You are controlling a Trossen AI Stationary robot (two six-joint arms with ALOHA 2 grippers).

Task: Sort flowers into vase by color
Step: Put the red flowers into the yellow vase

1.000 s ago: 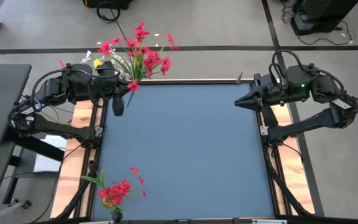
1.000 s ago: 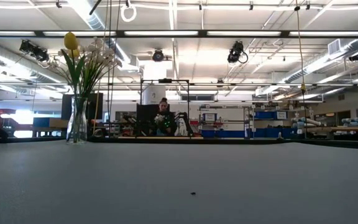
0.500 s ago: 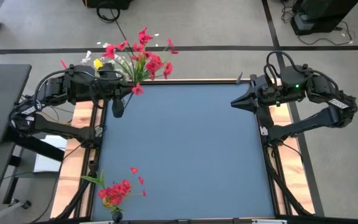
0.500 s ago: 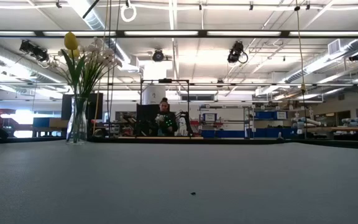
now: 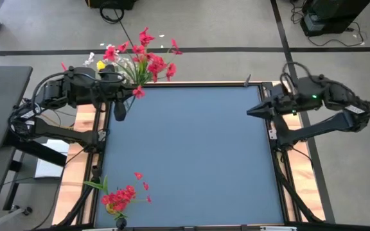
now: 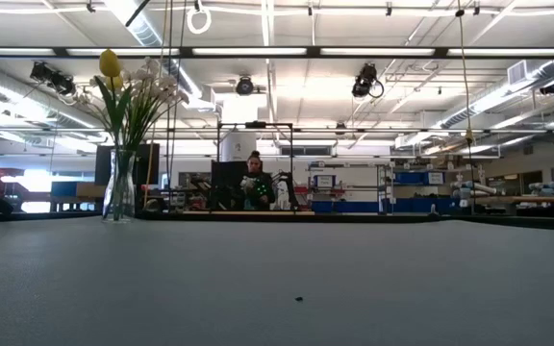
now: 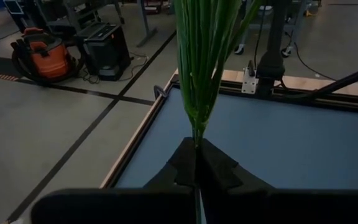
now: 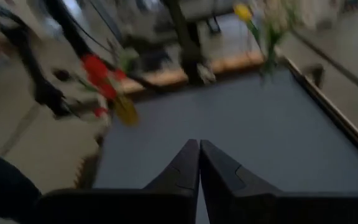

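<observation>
My left gripper (image 5: 129, 96) (image 7: 196, 149) is over the table's far-left corner, shut on a bunch of red-blossomed flowers (image 5: 145, 56). Their green stems (image 7: 201, 56) rise from the fingers. My right gripper (image 5: 249, 112) (image 8: 199, 146) hangs shut and empty over the table's right edge, pointing left. A glass vase (image 6: 118, 187) stands at the far-left corner and holds white sprays and a yellow bud (image 6: 111, 62) (image 5: 100, 65). A second red bunch (image 5: 122, 196) (image 8: 98, 71) stands at the near-left corner. My left gripper pinches the bundled stems at their lower ends (image 7: 196, 138) between its two fingers. The fingers come roughly level from the table's left side. Several stems are gathered together. The bunch is lifted clear of the table and stands up from the fingers, its blossoms leaning past the far edge.
The blue-grey table top (image 5: 191, 154) lies between the arms. Wooden side rails (image 5: 82, 167) run along the left and right edges. A small dark speck (image 6: 299, 298) lies on the mat. A person (image 6: 254, 183) sits far off in the room behind.
My right gripper has reached a little toward the table's left, then drawn back toward the right edge and slightly nearer. The red bunch in my left gripper has swayed a little over the far-left corner.
</observation>
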